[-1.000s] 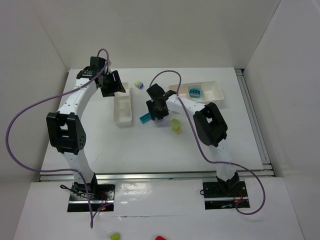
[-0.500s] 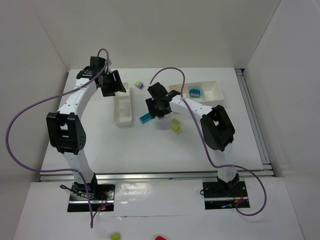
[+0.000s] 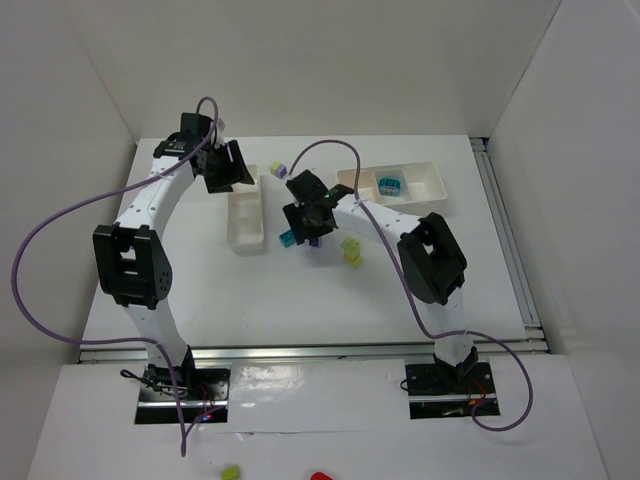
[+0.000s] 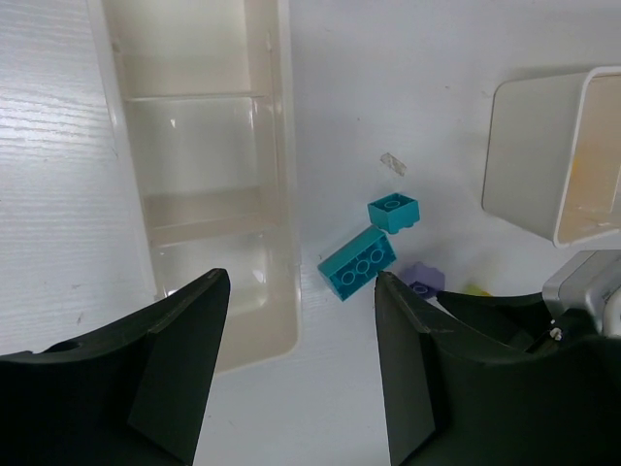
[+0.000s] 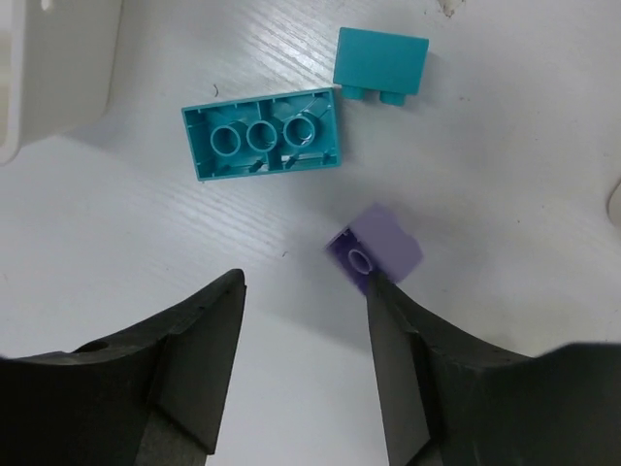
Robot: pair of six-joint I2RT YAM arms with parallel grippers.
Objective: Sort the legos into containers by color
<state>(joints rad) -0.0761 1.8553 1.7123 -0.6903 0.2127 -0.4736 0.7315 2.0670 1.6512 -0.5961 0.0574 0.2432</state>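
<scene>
Top external view: the left gripper [image 3: 226,168] is raised above the narrow tray [image 3: 245,228]. The right gripper [image 3: 310,215] is low over the table [image 3: 300,300], between the narrow tray and the wide tray [image 3: 425,187]. Teal bricks [image 3: 390,184] lie inside the wide tray. A purple-and-yellow piece [image 3: 278,171] sits on the table just right of the far end of the narrow tray. Two lime-yellow bricks [image 3: 352,251] lie near the right gripper, on its right.

Left wrist view: the left gripper [image 4: 299,286] has its fingers [image 4: 184,340] set well apart and grips nothing. One end of the narrow tray [image 4: 281,146], its dividers visible, lies below it. The compartments in view hold no bricks. A large teal brick [image 4: 357,265], a small teal brick [image 4: 394,211] and a purple brick [image 4: 422,282] lie on the table between the narrow tray and the wide tray [image 4: 539,155].

Right wrist view: the right gripper [image 5: 303,291] is likewise spread apart and holds nothing. The large teal brick [image 5: 262,136] lies upside down, hollow side up, ahead of the fingers [image 5: 194,340]. The small teal brick [image 5: 380,63] lies just beyond it, touching it at a corner. The purple brick [image 5: 376,248] lies tilted at the tip of one finger. Contact cannot be confirmed. No brick sits between the jaws.
</scene>
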